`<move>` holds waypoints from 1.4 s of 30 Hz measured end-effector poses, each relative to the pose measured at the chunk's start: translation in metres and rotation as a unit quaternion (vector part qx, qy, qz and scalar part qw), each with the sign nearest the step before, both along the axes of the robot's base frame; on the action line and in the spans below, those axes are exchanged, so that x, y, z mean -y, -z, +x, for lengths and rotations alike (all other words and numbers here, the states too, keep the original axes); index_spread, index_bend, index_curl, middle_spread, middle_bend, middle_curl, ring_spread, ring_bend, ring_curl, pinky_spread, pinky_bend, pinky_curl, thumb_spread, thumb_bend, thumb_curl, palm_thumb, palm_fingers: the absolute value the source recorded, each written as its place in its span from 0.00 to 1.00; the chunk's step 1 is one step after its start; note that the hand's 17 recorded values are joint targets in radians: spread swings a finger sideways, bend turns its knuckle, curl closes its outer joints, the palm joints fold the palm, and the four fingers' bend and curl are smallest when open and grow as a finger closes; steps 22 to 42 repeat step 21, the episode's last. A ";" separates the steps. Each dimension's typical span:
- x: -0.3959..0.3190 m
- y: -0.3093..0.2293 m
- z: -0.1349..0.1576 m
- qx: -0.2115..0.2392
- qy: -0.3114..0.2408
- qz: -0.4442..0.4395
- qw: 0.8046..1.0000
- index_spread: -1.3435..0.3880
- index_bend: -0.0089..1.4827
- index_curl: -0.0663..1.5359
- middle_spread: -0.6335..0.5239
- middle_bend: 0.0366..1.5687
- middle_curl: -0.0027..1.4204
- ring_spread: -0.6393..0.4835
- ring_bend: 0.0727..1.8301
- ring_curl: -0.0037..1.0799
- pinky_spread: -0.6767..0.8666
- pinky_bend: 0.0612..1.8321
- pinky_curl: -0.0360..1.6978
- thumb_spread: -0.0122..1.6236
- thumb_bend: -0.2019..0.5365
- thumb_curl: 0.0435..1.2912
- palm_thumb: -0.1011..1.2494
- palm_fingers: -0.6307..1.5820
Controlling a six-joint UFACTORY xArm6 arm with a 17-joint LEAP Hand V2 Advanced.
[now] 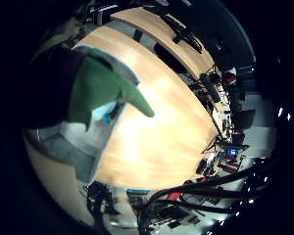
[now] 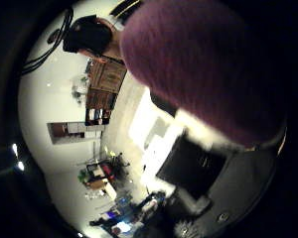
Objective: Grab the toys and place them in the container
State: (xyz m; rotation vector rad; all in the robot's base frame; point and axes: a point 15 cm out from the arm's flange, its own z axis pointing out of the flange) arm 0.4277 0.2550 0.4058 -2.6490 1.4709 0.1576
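Observation:
A plush toy is very close to the palm. Its purple body (image 2: 203, 64) with a white fluffy edge (image 2: 203, 134) fills much of the thumb side view, and its green pointed part (image 1: 105, 88) shows in the little finger side view. A dark part of my right hand (image 2: 238, 203) shows beside the toy. A grey container (image 1: 71, 147) stands on the light wooden table (image 1: 161, 132), below the toy, with a small blue thing (image 1: 106, 117) inside. The toy hangs above the container's edge.
A second wooden table (image 1: 157, 29) with dark items stands behind. Past the table's far edge are chairs, stands and screens (image 1: 230, 152). Shelves (image 2: 102, 89) stand against the room's wall.

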 end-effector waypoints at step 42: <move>0.006 0.001 0.000 -0.004 -0.009 -0.001 1.000 0.51 0.18 0.25 0.47 0.22 0.21 0.59 0.24 0.19 0.71 0.30 0.18 0.56 0.23 0.18 0.12 0.32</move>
